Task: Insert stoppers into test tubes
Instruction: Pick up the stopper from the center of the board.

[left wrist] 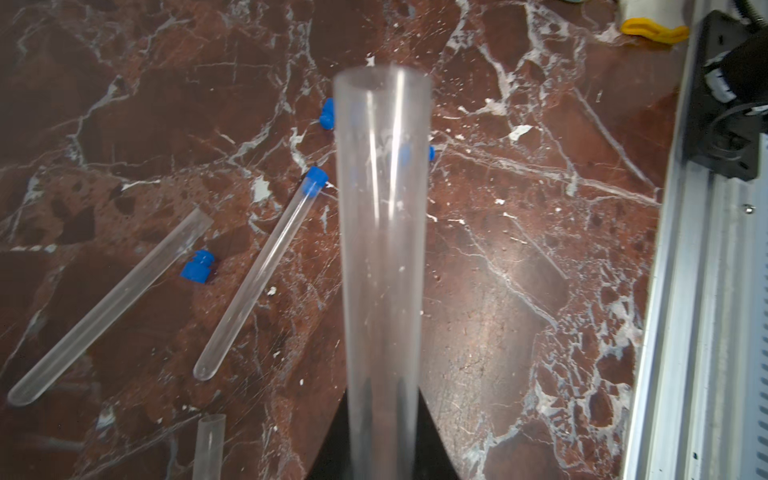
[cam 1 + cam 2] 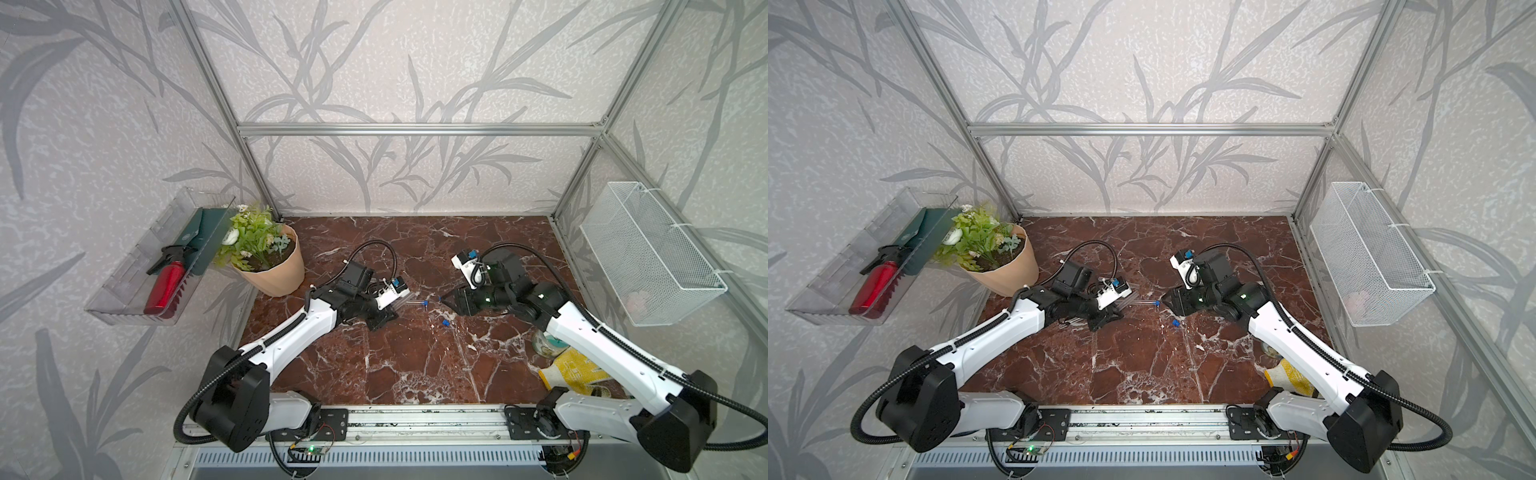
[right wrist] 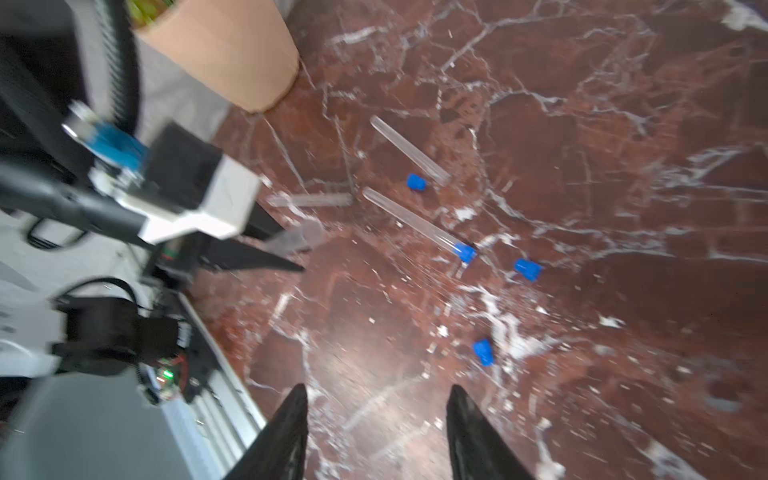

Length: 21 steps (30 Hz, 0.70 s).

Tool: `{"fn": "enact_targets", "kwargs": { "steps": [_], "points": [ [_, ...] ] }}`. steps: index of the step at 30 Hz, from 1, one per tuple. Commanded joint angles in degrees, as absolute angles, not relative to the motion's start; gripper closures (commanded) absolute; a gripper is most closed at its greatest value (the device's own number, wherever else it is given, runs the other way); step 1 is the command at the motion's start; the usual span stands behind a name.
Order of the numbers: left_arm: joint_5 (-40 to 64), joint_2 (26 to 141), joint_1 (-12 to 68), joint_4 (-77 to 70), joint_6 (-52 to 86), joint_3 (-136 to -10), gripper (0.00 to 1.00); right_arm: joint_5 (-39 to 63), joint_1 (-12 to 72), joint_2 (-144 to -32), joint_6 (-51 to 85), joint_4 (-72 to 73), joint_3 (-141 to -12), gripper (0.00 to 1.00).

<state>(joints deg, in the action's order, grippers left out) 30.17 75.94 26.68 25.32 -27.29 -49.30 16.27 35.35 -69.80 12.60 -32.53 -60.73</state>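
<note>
In the left wrist view my left gripper (image 1: 382, 390) is shut on a clear test tube (image 1: 382, 232), whose open mouth points away from the jaws. On the marble lie a tube (image 1: 257, 278) plugged with a blue stopper (image 1: 314, 180), an open tube (image 1: 112, 307), and part of another open tube (image 1: 210, 449). Loose blue stoppers (image 1: 197, 268) (image 1: 328, 114) lie near them. My right gripper (image 3: 377, 388) is open and empty above the marble, with loose stoppers (image 3: 482, 351) (image 3: 527, 268) ahead of it. In both top views the two grippers (image 2: 380, 320) (image 2: 444, 300) face each other mid-table.
A potted plant (image 2: 274, 266) stands at the back left beside a clear wall tray (image 2: 137, 266) holding a red bottle. A wire basket (image 2: 652, 253) hangs on the right wall. A yellow glove (image 2: 575, 372) and a tin (image 2: 546, 343) lie under the right arm. A metal rail (image 2: 424, 419) runs along the front.
</note>
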Motion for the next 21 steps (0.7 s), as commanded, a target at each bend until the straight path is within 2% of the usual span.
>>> {"fn": "enact_targets", "kwargs": {
  "steps": [1,6,12,21],
  "points": [
    [23.9,74.6,26.8,23.5,-24.3,-48.5,1.00,8.7,35.8,-73.0,-3.3,-44.0,-63.2,0.47],
    [18.9,74.4,26.8,22.6,-20.7,-48.3,1.00,4.7,37.8,-80.9,-10.4,-46.2,-64.9,0.49],
    [15.8,73.9,26.8,23.2,-16.9,-48.5,1.00,4.9,39.6,-92.8,-7.2,-47.6,-68.5,0.50],
    [14.5,72.2,26.8,23.2,-16.7,-47.3,1.00,4.2,39.6,-103.0,-4.7,-44.1,-72.0,0.52]
  ]
}}
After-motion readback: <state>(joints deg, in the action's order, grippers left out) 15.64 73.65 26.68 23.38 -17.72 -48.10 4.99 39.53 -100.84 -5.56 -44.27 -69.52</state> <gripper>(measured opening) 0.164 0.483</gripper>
